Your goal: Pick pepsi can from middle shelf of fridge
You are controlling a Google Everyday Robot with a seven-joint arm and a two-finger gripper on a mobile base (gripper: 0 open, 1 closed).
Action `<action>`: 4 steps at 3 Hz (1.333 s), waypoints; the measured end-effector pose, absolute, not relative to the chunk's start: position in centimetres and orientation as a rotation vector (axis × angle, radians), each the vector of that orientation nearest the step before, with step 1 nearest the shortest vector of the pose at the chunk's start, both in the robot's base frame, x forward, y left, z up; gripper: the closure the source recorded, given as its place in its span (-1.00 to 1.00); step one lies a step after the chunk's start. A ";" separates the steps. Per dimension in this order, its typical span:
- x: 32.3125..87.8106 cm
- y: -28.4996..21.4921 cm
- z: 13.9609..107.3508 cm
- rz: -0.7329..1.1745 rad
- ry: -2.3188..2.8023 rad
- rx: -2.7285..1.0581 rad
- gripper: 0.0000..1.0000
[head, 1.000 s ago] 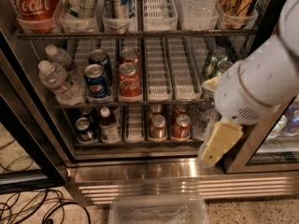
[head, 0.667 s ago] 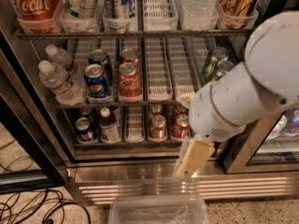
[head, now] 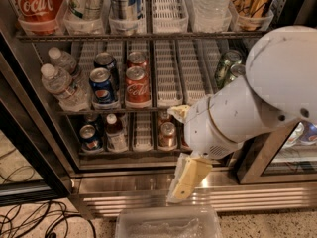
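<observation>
The blue pepsi can [head: 102, 86] stands at the front of the second lane on the middle shelf [head: 167, 74], a rack of white slotted trays in the fridge [head: 148, 186]. A second blue can [head: 106, 62] stands behind it. Two red Coca-Cola cans [head: 137, 85] are in the lane to its right. My gripper [head: 187, 180], cream coloured, hangs low in front of the fridge's steel base, well right of and below the pepsi can, and holds nothing that I can see. My big white arm [head: 257, 98] hides the right part of the middle and lower shelves.
Water bottles [head: 62, 86] stand left of the pepsi can and green cans [head: 227, 63] at the far right. The lower shelf holds cans [head: 89, 135] and a small bottle [head: 115, 132]. A clear plastic bin [head: 168, 224] sits on the floor below, with cables [head: 29, 219] at the left.
My arm has swung left and down across the fridge front. The gripper is now lower and nearer the middle, over the steel base. The cans have not moved.
</observation>
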State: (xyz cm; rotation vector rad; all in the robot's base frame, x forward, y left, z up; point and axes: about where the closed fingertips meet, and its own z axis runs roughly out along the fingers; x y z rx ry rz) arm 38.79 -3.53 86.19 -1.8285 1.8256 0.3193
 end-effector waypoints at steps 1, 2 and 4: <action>38.7 -2.9 85.9 0.311 1.804 -1.823 -1.00; 37.9 -0.4 83.7 0.339 1.737 -1.791 -1.00; 41.3 7.0 81.6 0.403 1.551 -1.583 -1.00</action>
